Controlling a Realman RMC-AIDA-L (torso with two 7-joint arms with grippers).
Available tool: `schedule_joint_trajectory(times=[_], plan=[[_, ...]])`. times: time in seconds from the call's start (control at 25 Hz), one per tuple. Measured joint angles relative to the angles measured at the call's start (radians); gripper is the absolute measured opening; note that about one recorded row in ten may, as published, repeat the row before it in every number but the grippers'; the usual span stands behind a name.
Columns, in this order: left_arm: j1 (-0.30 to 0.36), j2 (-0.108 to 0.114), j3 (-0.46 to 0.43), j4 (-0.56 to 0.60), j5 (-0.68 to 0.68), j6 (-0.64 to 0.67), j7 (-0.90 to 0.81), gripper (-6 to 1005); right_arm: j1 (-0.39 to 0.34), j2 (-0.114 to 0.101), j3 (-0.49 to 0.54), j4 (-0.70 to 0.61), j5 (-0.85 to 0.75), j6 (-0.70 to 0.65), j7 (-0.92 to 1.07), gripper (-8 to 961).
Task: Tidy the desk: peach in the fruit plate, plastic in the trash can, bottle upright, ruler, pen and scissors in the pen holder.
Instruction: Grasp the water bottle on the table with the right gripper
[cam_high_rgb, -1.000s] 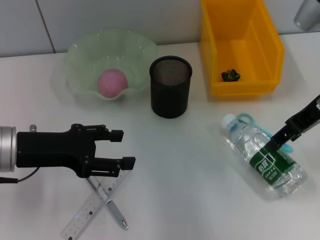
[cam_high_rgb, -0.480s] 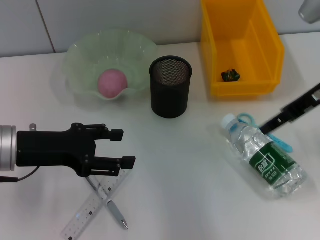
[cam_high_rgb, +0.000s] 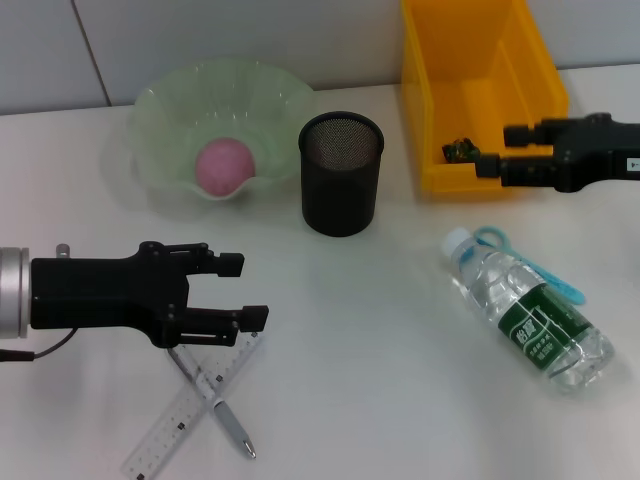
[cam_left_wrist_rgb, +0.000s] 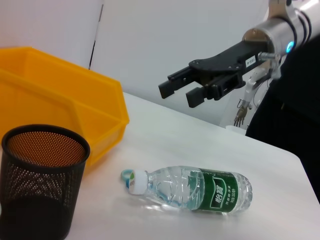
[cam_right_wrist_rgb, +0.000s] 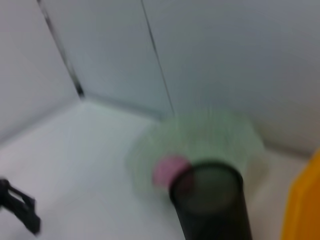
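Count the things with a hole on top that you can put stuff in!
3: the green bowl at the back left with the peach in it, the black mesh cup in the middle, and the yellow bin at the back right.

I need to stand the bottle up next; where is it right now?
In the head view the bottle lies on its side on the robot's right, in front of the yellow bin, over the blue-handled scissors.

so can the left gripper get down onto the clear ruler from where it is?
Probably yes. The left gripper hovers open right above the clear plastic ruler, nothing between them. But a silver pen lies crossed with the ruler, so a clean grasp may catch both.
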Motion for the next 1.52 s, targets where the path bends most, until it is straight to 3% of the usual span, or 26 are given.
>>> schedule_joint_trajectory(times=[0.36,0.64,0.88,1.04,1.16,1.28,1.4,1.52], plan=[[-0.005,0.000,-0.003,-0.004,0.000,-0.002,-0.008,803,-0.012,0.001,0.096,0.394,0.440,0.019,-0.520,790],[-0.003,0.000,-0.010,-0.005,0.000,-0.002,-0.010,803,0.008,-0.010,0.100,0.448,0.437,0.035,-0.511,799],[-0.002,0.000,-0.012,-0.005,0.000,-0.003,-0.011,803,0.036,-0.039,0.095,0.450,0.346,0.026,-0.403,806],[-0.004,0.000,-0.012,-0.006,0.001,-0.005,-0.011,803,0.038,-0.041,0.096,0.419,0.324,0.010,-0.372,811],[-0.005,0.000,-0.012,-0.007,0.001,-0.005,-0.011,803,0.035,-0.044,0.096,0.338,0.275,-0.014,-0.275,817],[-0.005,0.000,-0.012,-0.006,0.002,-0.004,-0.011,803,0.042,-0.064,0.096,0.237,0.173,-0.052,-0.102,827],[-0.004,0.000,-0.012,-0.006,0.002,-0.004,-0.011,802,0.075,-0.083,0.087,0.123,0.009,-0.125,0.081,830],[-0.004,0.001,-0.012,-0.005,0.002,-0.004,-0.011,802,0.123,-0.087,0.087,0.030,-0.156,-0.213,0.211,830]])
